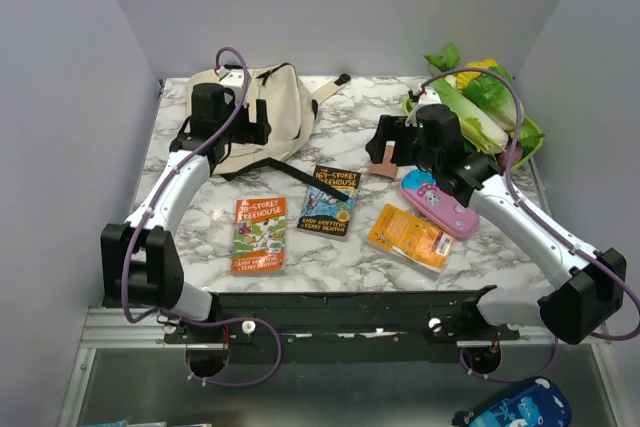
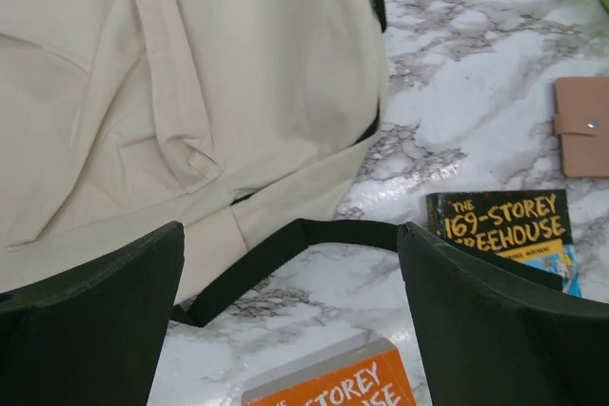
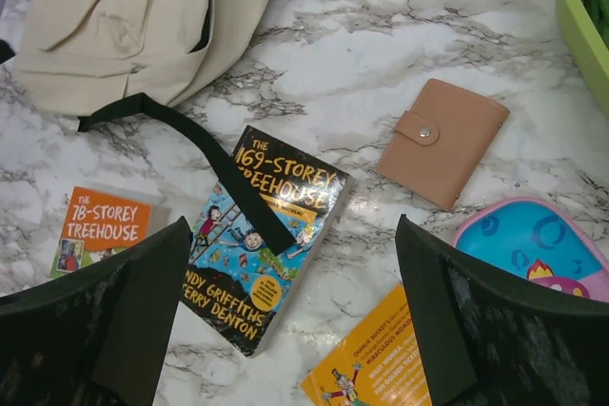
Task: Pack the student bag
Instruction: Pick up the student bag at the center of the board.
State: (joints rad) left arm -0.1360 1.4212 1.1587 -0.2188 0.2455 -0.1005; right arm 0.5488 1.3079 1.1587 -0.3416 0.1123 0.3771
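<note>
Grey plain walls close three sides of a white marble table top with grey veins (image 1: 345, 112). At its far left corner lies the student bag (image 1: 270, 117), a soft cream fabric backpack with black trim, flat and slumped. Its black strap (image 3: 190, 140) runs out toward the middle, and the end of it lies across the cover of a dark paperback book (image 3: 257, 244). This cover reads "THE 169-STOREY TREEHOUSE", with the names Griffiths and Terry Denton below. To its left, apart from it, an orange paperback book (image 1: 260, 234) reads "78-STOREY TREEHOUSE". A yellow-orange paperback book (image 1: 408, 237) lies to the right; its writing is too small to read. Just beside it is a pink oblong pencil case with a blue picture (image 1: 440, 202), and a tan leather wallet with a snap tab (image 3: 442, 140) lies alone behind the books. A lime green plastic basket (image 1: 525, 137) with leafy greens fills the far right corner. Bare marble stays between the bag and the wallet, and in a strip along the near edge. The left gripper (image 2: 290, 244) hangs over the near edge of the bag with its fingers spread wide, holding nothing. The right gripper (image 3: 293, 230) is in the air near the wallet, also spread wide and holding nothing.
</note>
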